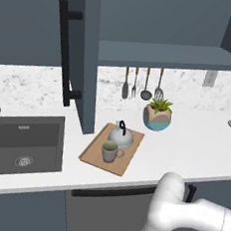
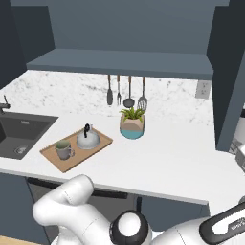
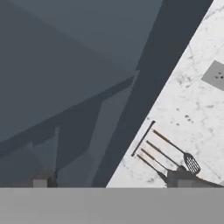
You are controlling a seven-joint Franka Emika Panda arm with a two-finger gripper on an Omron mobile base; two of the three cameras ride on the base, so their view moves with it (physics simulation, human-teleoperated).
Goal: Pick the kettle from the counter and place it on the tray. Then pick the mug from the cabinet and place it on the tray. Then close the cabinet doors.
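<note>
On the tray (image 1: 97, 157) at mid-frame of the left base view sat both kettle (image 1: 121, 136) and mug (image 1: 111, 151). My gripper (image 3: 109, 181), spread and empty, faced the cabinet's underside; the open door (image 1: 88, 60), its long axis vertical, stood upper left.

A teal-and-tan plant pot (image 1: 157, 118) holding a green plant stands below four hanging utensils (image 1: 142, 84). A wall outlet (image 1: 209, 78) sits right of the utensils.
</note>
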